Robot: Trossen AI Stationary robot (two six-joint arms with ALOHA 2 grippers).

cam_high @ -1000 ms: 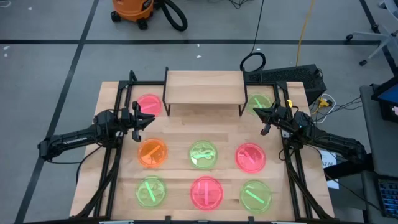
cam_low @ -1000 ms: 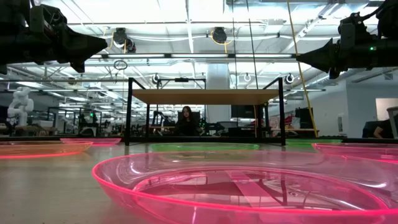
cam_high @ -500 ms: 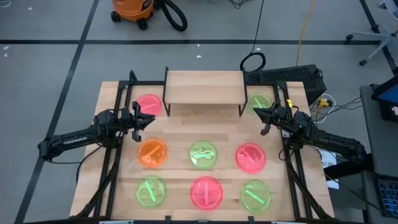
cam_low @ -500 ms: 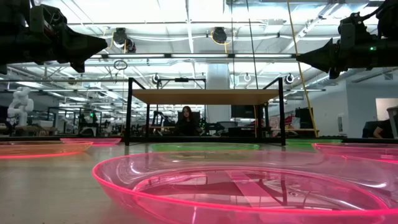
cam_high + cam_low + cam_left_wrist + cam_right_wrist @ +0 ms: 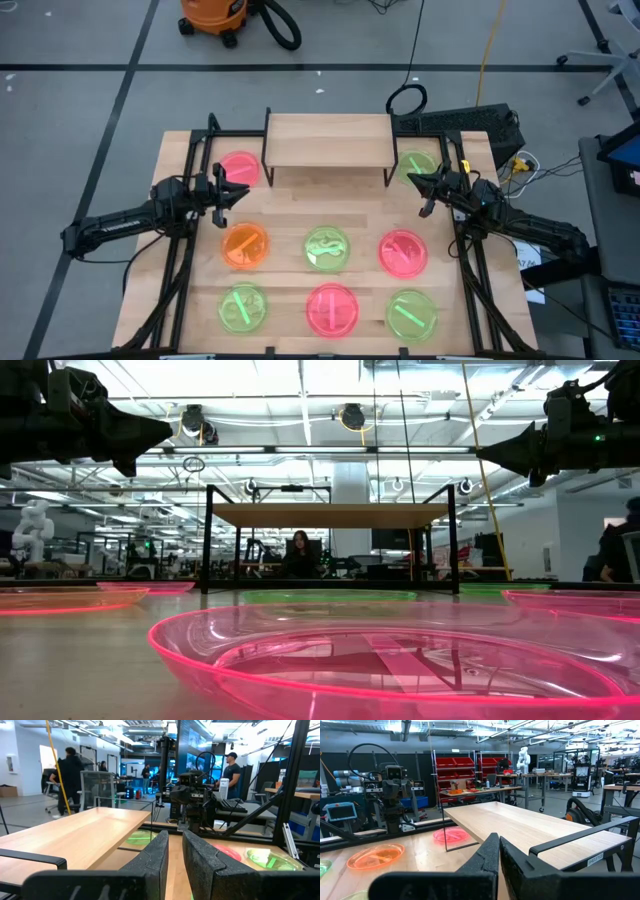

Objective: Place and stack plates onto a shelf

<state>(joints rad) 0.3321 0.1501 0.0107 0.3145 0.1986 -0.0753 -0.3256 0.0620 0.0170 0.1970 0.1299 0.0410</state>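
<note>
Several round translucent plates lie flat on the table: pink (image 5: 240, 167) and green (image 5: 418, 165) beside the shelf, orange (image 5: 245, 245), green (image 5: 326, 248) and pink-red (image 5: 403, 252) in the middle row, green (image 5: 243, 308), pink (image 5: 332, 310) and green (image 5: 411, 314) in the near row. The shelf (image 5: 328, 140), a light-wood board on black legs, stands at the far middle with nothing on it. My left gripper (image 5: 243, 190) hovers above the table left of the shelf, fingers together but for a narrow slit (image 5: 175, 836). My right gripper (image 5: 413, 180) hovers to the shelf's right, shut (image 5: 499, 839).
Black frame rails (image 5: 190, 200) run along the table's left and right sides under both arms. Bare wood lies between the shelf's front legs and the middle row of plates. In the low view the near pink plate (image 5: 400, 660) fills the foreground. People show in the room behind.
</note>
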